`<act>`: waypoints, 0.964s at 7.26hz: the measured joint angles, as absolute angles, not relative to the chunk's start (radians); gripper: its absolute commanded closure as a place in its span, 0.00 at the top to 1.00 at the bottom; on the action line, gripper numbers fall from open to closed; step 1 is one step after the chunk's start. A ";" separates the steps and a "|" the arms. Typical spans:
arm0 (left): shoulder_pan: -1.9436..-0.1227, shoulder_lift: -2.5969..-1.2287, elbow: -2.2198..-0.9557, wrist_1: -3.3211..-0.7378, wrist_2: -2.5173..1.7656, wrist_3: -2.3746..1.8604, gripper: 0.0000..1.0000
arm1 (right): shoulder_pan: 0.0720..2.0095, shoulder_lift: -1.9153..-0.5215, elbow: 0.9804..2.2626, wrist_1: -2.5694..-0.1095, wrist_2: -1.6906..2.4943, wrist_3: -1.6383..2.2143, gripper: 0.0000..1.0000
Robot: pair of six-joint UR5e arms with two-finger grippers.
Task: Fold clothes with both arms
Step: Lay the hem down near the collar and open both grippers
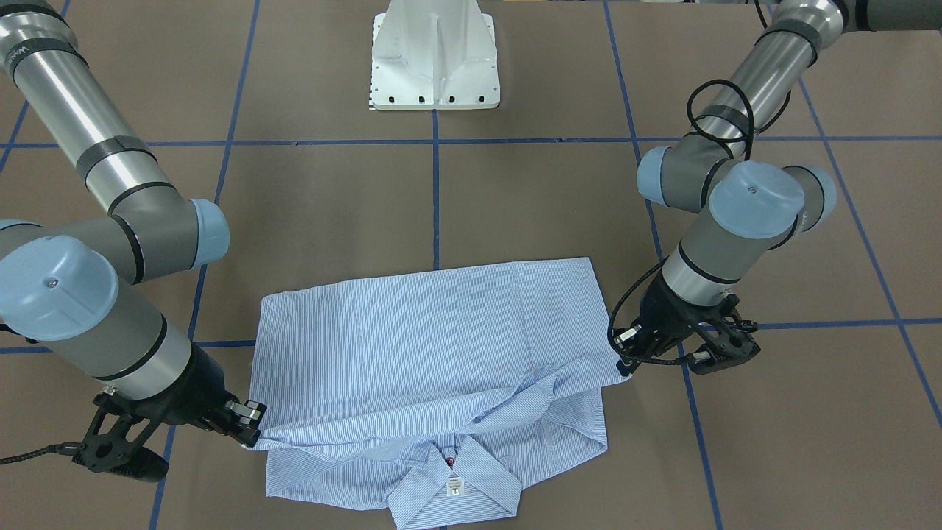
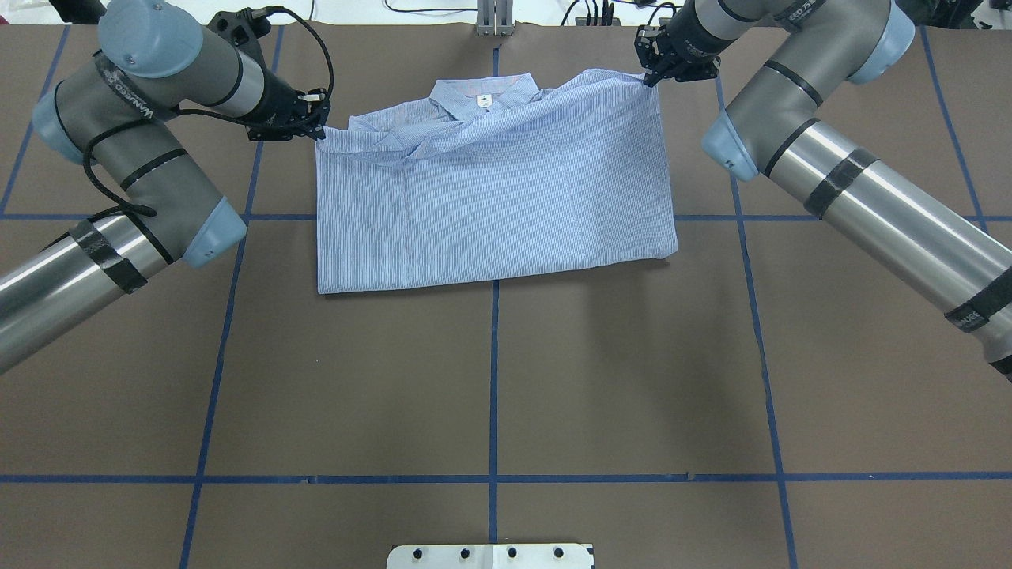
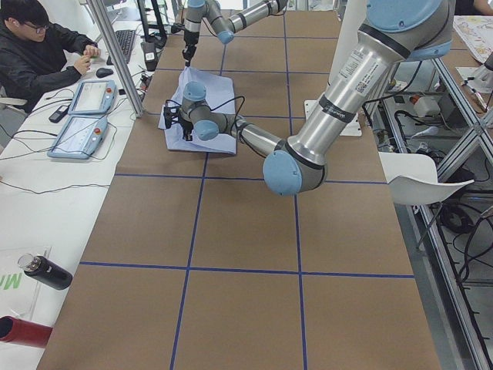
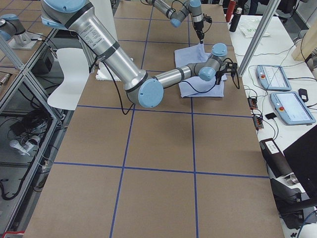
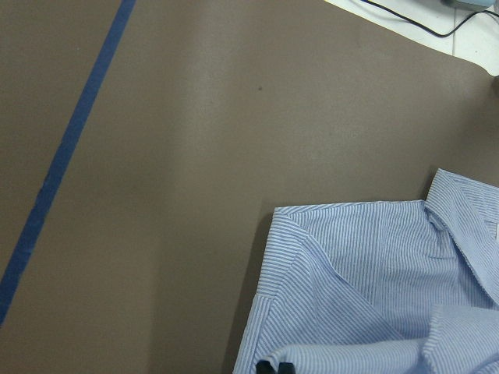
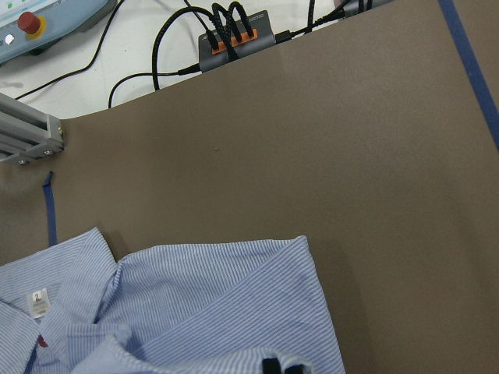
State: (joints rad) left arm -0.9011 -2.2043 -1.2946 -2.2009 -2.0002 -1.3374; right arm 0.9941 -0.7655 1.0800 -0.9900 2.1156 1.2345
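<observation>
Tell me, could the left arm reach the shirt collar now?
Probably yes: the collar lies uncovered nearby, but the left gripper is shut on the edge of the shirt and must release first.

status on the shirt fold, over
Jaws shut on shirt corners, left gripper and right gripper. Top layer's edge held by the collar. Nothing seen in the way.

Overhead and front oppose; sides far; wrists close, sharing shirt (image 5: 366, 280).

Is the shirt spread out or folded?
Folded: the shirt is doubled over, its upper layer held near the collar by left gripper and right gripper.
</observation>
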 measured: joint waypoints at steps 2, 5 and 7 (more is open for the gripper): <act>-0.902 -2.219 -1.266 -2.207 -1.999 -1.340 0.00 | 0.992 -0.753 1.055 -0.989 2.102 1.234 0.00; -0.902 -2.228 -1.240 -2.224 -1.984 -1.340 0.99 | 0.984 -0.752 1.039 -0.989 2.090 1.233 0.99; -0.905 -2.239 -1.236 -2.228 -1.968 -1.339 1.00 | 0.974 -0.754 1.037 -0.988 2.081 1.234 1.00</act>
